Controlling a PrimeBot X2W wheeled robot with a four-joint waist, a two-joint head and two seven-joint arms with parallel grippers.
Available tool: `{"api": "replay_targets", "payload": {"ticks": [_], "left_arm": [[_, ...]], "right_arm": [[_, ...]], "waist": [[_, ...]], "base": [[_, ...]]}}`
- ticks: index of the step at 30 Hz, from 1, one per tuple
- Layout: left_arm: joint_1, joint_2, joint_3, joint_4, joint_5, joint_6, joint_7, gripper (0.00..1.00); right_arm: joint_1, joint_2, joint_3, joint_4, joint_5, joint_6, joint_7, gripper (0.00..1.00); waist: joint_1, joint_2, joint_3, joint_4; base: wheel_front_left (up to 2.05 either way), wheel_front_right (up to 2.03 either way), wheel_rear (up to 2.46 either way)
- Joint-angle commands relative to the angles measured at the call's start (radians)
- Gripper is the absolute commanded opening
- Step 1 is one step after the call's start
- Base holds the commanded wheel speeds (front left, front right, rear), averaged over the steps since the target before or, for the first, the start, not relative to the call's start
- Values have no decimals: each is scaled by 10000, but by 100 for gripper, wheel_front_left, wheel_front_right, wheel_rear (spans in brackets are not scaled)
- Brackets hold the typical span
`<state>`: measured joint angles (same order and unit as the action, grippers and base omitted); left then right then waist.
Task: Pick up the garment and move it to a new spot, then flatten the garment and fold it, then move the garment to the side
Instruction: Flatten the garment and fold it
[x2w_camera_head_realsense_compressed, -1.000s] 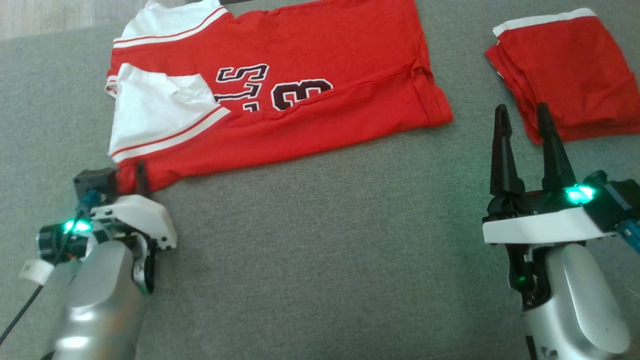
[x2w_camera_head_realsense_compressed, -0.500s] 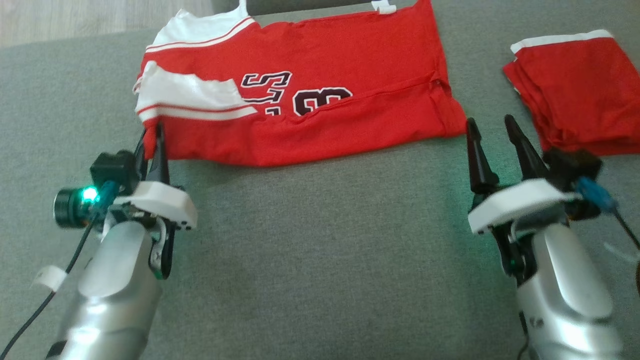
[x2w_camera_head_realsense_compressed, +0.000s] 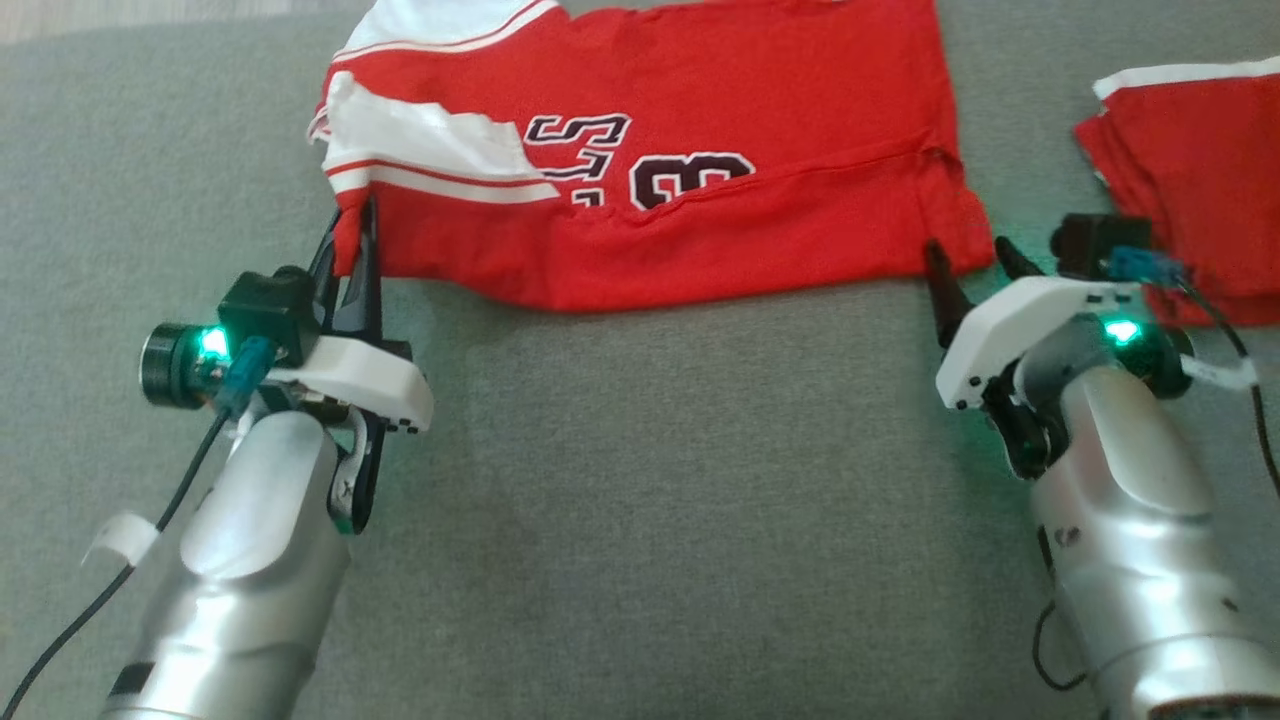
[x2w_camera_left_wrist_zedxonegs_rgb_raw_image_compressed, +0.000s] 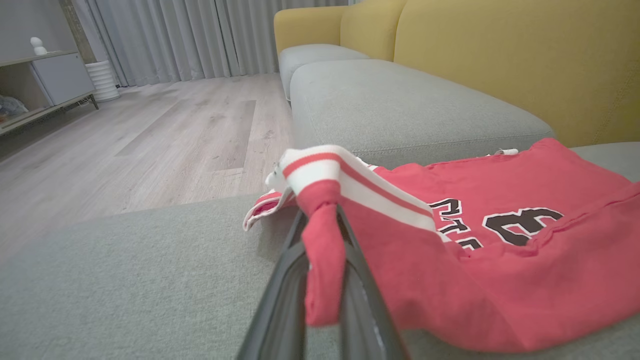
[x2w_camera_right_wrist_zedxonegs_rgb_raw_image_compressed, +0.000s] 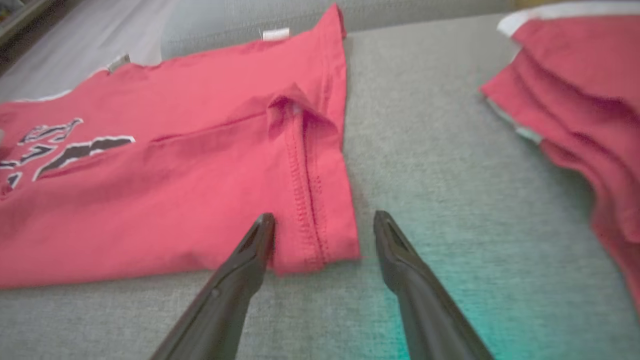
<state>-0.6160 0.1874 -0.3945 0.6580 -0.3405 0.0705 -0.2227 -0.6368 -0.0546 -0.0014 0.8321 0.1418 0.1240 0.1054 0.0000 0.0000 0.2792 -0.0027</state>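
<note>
The garment (x2w_camera_head_realsense_compressed: 700, 230) is a red jersey with white striped sleeves and dark numbers, lying partly folded on the grey sofa cushion (x2w_camera_head_realsense_compressed: 640, 480). My left gripper (x2w_camera_head_realsense_compressed: 357, 235) is shut on its near left corner, and the red cloth (x2w_camera_left_wrist_zedxonegs_rgb_raw_image_compressed: 322, 250) bunches between the fingers, lifted a little. My right gripper (x2w_camera_head_realsense_compressed: 968, 258) stands open at the near right hem corner (x2w_camera_right_wrist_zedxonegs_rgb_raw_image_compressed: 315, 245). One fingertip (x2w_camera_right_wrist_zedxonegs_rgb_raw_image_compressed: 262, 225) rests on the cloth and the other fingertip (x2w_camera_right_wrist_zedxonegs_rgb_raw_image_compressed: 382, 222) lies over bare cushion.
A second folded red garment (x2w_camera_head_realsense_compressed: 1190, 190) with a white band lies at the right, close behind my right wrist. Wooden floor (x2w_camera_left_wrist_zedxonegs_rgb_raw_image_compressed: 150, 135) lies beyond the cushion's left edge, and a yellow sofa back (x2w_camera_left_wrist_zedxonegs_rgb_raw_image_compressed: 500, 55) rises behind it.
My left gripper has shut on the jersey's corner and lifted it, folding the white sleeve narrower. My right gripper has moved down to the right hem corner. The camera has shifted too.
</note>
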Motion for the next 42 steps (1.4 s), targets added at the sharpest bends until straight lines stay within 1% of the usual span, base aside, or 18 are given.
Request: {"api": "replay_targets", "payload": {"ticks": [1,6,7,8,9,12,20,25,30,35,38,42], "left_arm": [[-484,222,255,-330,38,20,-126,0],[-422,167,159,-296,-3,-2,-135,0],[-418,152,140,-279,-12,-8,-136,0],[-414,144,126,-255,-23,-9,-134,0],[-408,144,118,-224,-36,-6,-130,0],[-369,170,118,-138,-66,12,-110,0],[54,411,90,196,-196,39,148,0],[520,506,-41,356,-279,-16,449,0],[1210,639,-265,340,-387,-192,969,0],[2144,822,-533,-117,-530,-414,1575,0],[2724,1017,-618,-657,-585,-366,1909,0],[3514,1269,-621,-1652,-753,-173,2462,0]], "right_arm": [[-511,43,250,83,-180,67,140,100],[-996,43,348,1095,-932,67,663,100],[-1055,43,392,1223,-1003,67,708,98],[-1107,43,463,1310,-1087,67,694,5],[-1142,43,542,1383,-1154,67,663,0],[-1185,43,544,1457,-1221,67,481,0],[-918,43,-70,1427,-2080,67,-266,0],[-359,43,-239,1240,-2004,67,-405,0],[500,43,-29,837,-1471,67,-243,0],[1622,43,297,-153,-773,67,294,0],[2412,34,354,-1149,-513,67,754,0],[3643,27,103,-2891,-289,67,1419,0]], "waist": [[0,0,114,116],[0,0,212,279],[0,0,215,303],[0,0,212,323],[0,0,201,336],[0,0,124,332],[0,0,-601,140],[0,0,-1251,67],[0,0,-1960,-11],[0,0,-2465,-150],[0,0,-2676,-253],[0,0,-2839,-317]], "base": [[0,0,0],[0,0,0],[0,0,0],[0,0,0],[0,0,0],[0,0,0],[0,0,0],[0,0,0],[0,0,0],[0,0,0],[0,0,0],[0,0,0]]}}
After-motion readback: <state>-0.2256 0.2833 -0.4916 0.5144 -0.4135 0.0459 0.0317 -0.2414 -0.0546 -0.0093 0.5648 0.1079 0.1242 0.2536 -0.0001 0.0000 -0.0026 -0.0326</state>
